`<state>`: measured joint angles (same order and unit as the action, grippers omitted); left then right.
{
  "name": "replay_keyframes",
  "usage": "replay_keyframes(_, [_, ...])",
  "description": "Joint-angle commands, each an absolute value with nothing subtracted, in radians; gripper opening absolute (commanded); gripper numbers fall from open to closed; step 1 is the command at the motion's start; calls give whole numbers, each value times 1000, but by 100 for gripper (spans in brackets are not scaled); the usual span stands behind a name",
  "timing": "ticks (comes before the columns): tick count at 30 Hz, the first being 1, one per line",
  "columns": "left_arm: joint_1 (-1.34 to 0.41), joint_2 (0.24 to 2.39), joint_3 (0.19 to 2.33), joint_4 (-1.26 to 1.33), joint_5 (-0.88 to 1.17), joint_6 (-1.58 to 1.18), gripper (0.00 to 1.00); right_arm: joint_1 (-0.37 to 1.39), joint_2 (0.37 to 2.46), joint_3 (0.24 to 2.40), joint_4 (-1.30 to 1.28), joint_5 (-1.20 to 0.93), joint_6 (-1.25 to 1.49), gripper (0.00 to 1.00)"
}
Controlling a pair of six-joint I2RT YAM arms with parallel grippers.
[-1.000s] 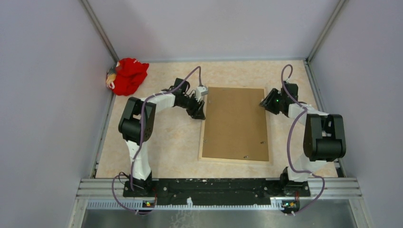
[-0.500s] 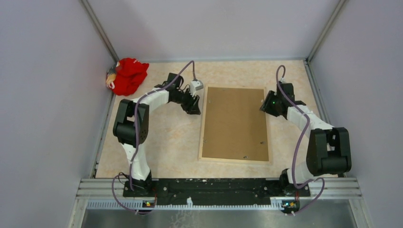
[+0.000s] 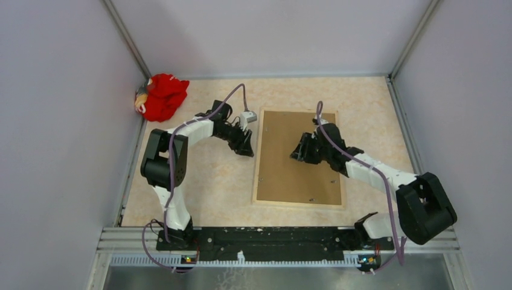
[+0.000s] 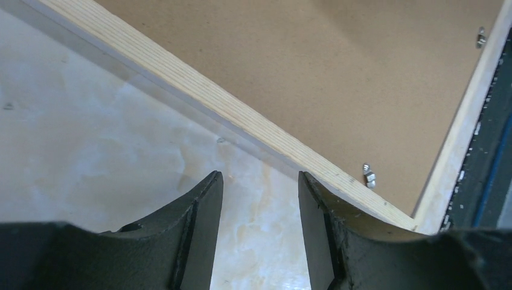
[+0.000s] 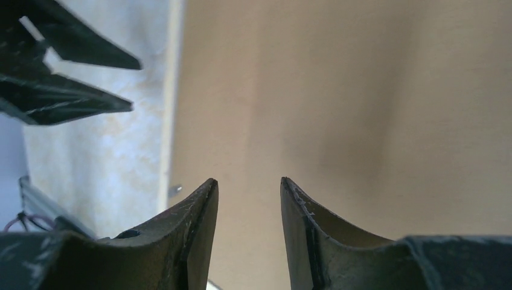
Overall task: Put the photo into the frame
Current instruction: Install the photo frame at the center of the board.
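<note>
The frame [image 3: 258, 172] is being kept face down at mid-table, brown backing board [image 3: 299, 181] seated within. Since the earlier picture the right gripper [image 3: 297, 154] has been carried from the frame's right edge to above the board, jaws parted, empty. The left gripper [image 4: 259, 229] is being held just beside the frame's left edge, parted and empty. The beige tabletop [image 3: 205, 181] is being enclosed by grey walls [image 3: 60, 121], red cloth [image 3: 162, 96] in its far-left corner.
</note>
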<state>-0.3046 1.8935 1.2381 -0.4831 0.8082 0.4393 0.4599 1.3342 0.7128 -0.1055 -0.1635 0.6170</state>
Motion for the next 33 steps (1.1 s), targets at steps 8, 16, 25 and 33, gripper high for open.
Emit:
replay_keyframes(8, [-327, 1870, 1181, -495, 904, 326, 53, 725, 1472, 583, 413, -247, 903, 40])
replay_keyframes(16, [-336, 1886, 1163, -476, 892, 296, 43, 826, 1607, 564, 575, -210, 1010, 37])
replay_keyframes(25, [-348, 1923, 1166, -454, 900, 268, 36, 847, 1644, 560, 564, -195, 1045, 36])
replay_keyframes(33, [-356, 1945, 1169, -446, 894, 263, 33, 861, 1666, 580, 524, -186, 1043, 36])
